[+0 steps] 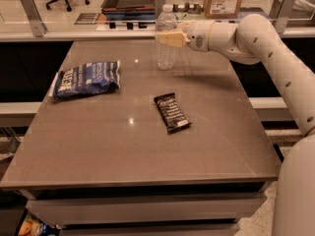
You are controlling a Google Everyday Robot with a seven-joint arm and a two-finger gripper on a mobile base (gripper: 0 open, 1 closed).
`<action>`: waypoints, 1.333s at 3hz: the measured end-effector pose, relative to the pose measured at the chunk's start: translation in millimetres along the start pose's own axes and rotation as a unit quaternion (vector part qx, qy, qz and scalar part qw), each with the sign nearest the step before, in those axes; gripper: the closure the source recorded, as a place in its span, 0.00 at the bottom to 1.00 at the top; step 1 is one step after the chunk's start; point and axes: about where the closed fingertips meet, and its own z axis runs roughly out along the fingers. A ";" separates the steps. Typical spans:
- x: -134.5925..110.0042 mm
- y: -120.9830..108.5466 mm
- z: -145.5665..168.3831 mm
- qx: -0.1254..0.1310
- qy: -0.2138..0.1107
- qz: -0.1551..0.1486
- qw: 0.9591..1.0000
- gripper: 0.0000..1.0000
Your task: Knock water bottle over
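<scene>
Water bottle [166,57] upright near middle of desk [147,151] far edge; long axis vertical. Claw [165,38] reaches in from right-edge side, level with bottle's upper half, at or against it; bottle lies between claw's fingers. Claw opening: partly open; any hold: cannot tell. Bottle clear, ribbed plastic, white cap; likely light, tips under sideways push. Desk smooth, brown-grey.

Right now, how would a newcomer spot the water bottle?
On the brown table, go to the far edge, where the gripper sits at the water bottle. It alone is clear and upright; the blue bag and snack bar lie flat.
</scene>
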 end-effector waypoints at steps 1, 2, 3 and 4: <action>0.2 1.8 3.2 -0.003 0.000 0.000 1.000 0.88; 0.4 3.4 6.0 -0.005 0.000 0.001 1.000 1.00; -2.4 5.0 5.9 -0.002 0.008 -0.004 1.000 1.00; -13.2 5.1 -0.4 0.008 0.037 -0.017 0.999 1.00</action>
